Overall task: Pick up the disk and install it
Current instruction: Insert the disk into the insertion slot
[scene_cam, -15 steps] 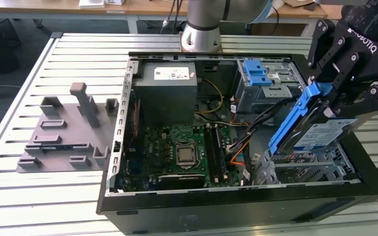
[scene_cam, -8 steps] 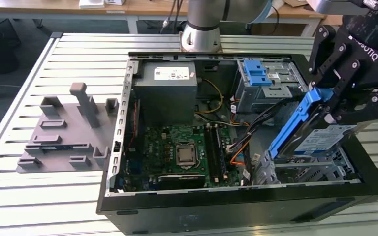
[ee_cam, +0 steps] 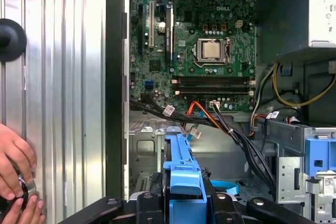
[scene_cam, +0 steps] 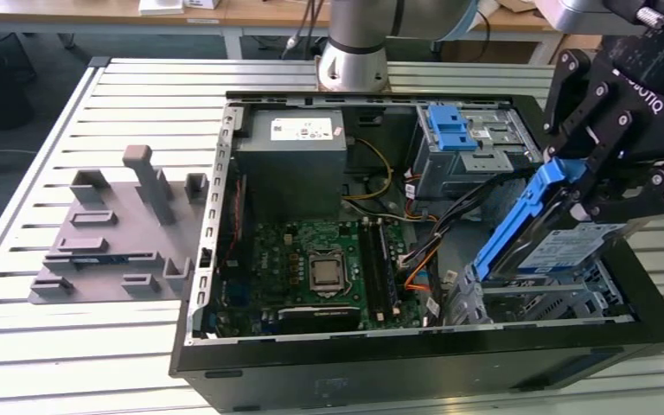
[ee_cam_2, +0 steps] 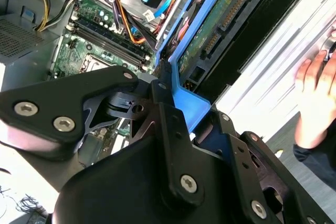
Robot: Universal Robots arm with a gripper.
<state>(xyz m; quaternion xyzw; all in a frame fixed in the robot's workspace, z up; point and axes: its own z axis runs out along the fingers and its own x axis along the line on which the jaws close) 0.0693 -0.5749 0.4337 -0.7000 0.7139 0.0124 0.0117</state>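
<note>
**Disk in claw, held over drive cage**

Exterior view: noted claw clamped tight on the blue rail of the disk. Found the disk hanging tilted below the claw, with its lower end at the mouth of the metal cage in a corner of the open case. Cannot tell whether touching.

Second wrist view: saw the same pinch on the rail, with the disk running away from the claw, green underside showing. Logged a hand beyond the disk, outside the case, well apart from the claw.

First wrist view: saw the rail straight ahead of the claw, with cables just beyond it.

Judged pickup done and install in hand, disk not yet seated. Judged next move to call for levelling the disk to the cage and keeping clear of the cables.
</note>
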